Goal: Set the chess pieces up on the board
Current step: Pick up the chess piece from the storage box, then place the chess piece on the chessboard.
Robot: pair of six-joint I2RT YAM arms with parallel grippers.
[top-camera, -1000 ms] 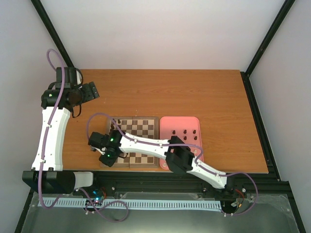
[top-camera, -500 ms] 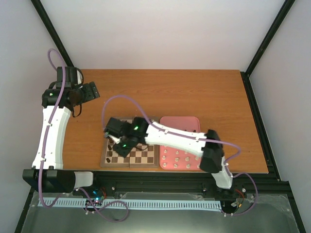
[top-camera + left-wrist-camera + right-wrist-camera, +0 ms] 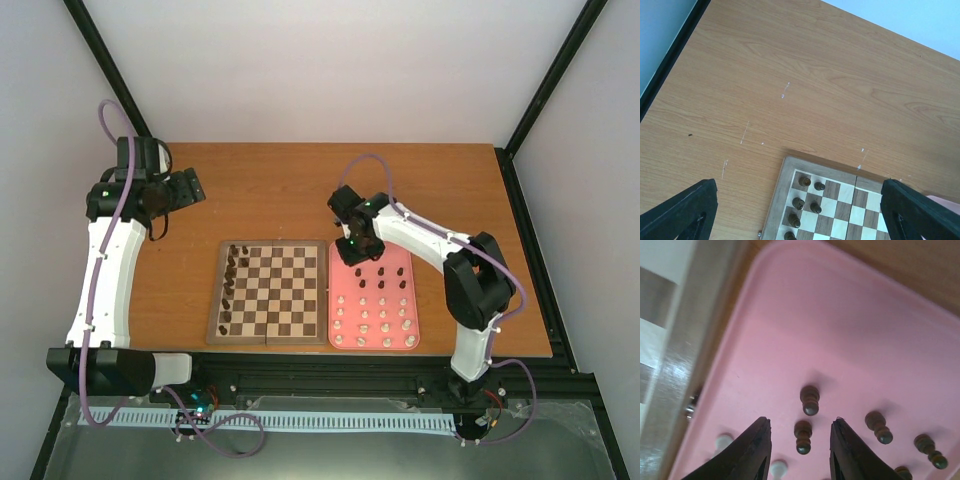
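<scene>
The board lies at the table's near middle, with several dark brown chess pieces in its two left columns. They also show in the left wrist view. The pink tray to the right of the board holds dark pieces at the far end and cream-white pieces nearer. My right gripper hangs over the tray's far left corner. It is open, and a dark pawn stands below its fingertips, untouched. My left gripper is open wide and empty, high above the table's far left.
In the right wrist view a second dark pawn stands just beyond the first, more dark pieces stand to the right, and white pieces to the left. The board's wooden border runs along the tray's left rim.
My right arm has swung from the board's left columns, across the board, to the far left corner of the pink tray. The left arm has not moved.
</scene>
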